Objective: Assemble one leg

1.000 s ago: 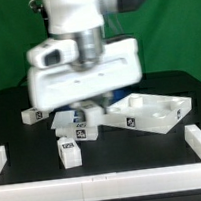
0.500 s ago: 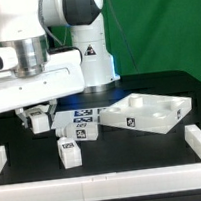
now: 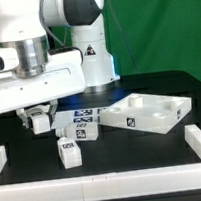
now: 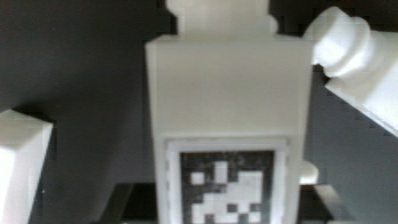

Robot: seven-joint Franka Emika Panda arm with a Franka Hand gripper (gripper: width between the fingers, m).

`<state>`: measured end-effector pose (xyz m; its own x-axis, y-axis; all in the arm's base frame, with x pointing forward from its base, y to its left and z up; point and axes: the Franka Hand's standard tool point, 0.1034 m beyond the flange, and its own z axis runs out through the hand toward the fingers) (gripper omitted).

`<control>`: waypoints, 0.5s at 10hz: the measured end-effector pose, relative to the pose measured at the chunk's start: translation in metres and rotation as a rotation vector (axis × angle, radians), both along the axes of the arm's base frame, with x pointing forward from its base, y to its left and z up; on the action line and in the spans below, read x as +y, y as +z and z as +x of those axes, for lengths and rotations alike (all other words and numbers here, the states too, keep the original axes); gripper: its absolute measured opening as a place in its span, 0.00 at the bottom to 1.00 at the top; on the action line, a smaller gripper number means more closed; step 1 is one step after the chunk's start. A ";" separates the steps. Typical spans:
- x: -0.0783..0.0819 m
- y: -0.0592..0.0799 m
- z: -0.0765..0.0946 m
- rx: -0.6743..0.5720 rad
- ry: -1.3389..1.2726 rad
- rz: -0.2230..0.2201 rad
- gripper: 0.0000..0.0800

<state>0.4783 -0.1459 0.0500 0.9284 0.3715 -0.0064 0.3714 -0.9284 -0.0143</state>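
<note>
1. Black counter [image 3: 134,151], with the white parts lying loose on it.
2. Panda arm [image 3: 28,56] filled the exterior view's left and reached down to the counter.
3. The flat socketed piece [image 3: 146,114] lay well apart, toward the exterior view's right.
4. Claw [image 3: 37,118] was low over the counter with a finger on each side of one leg. It was clamped, not only straddling.
5. That leg [image 3: 39,124] lay flat right between the fingers. Its long axis ran crosswise to their closing line, tagged end nearest them in the wrist view.
6. Judgement: no further squeeze needed, the leg was already held.
</note>
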 end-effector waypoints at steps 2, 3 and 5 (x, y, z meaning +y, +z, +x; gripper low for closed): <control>-0.023 -0.012 -0.026 0.016 0.034 -0.006 0.36; -0.029 -0.022 -0.034 0.020 0.032 -0.010 0.36; -0.034 -0.038 -0.047 0.044 0.025 -0.008 0.36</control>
<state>0.4317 -0.1803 0.0116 0.9174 0.3948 -0.0500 0.3940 -0.9188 -0.0237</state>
